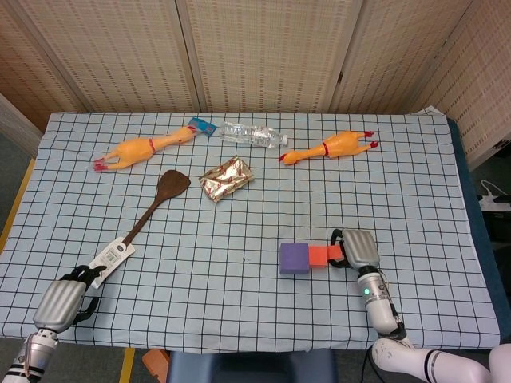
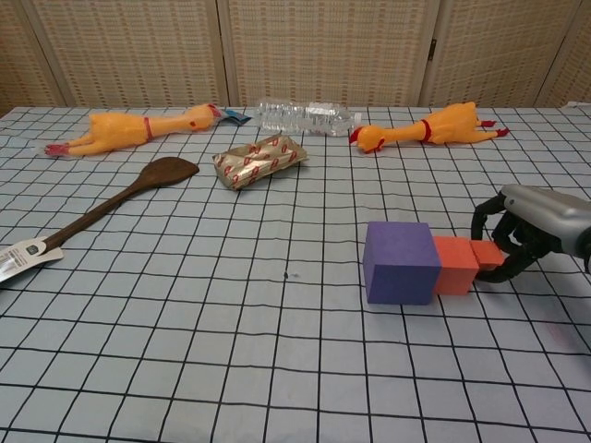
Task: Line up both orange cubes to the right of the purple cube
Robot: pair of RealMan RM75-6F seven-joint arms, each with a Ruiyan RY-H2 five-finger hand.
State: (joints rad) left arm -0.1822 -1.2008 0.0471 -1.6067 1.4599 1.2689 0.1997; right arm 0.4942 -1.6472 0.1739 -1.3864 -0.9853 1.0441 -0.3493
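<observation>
Orange against purple, low on the checked worktop (image 1: 415, 191): your right hand (image 1: 357, 249) grips the second orange cube (image 2: 487, 255), its dark fingers (image 2: 481, 220) curled around the block from above and from the right. That cube sits just right of the first orange cube (image 2: 455, 264), apparently touching it, though whether it rests fully on the cloth cannot be told. The first orange cube in turn stands flush against the right face of the purple cube (image 2: 399, 262), so the three blocks read as a row from left to right in the chest view.

Your left hand (image 1: 61, 302) lies at the near left corner of the worktop, seen only in the head view, its fingers curled in with nothing in them, just beside the tagged end of the wooden spatula (image 1: 152, 208).

Across the far side you have a rubber chicken (image 1: 142, 148) on the left, a clear plastic bottle (image 1: 254, 134) lying flat in the middle, and a second rubber chicken (image 1: 331, 147) to the right. A foil packet (image 1: 227, 178) sits between the spatula's blade and the bottle.
</observation>
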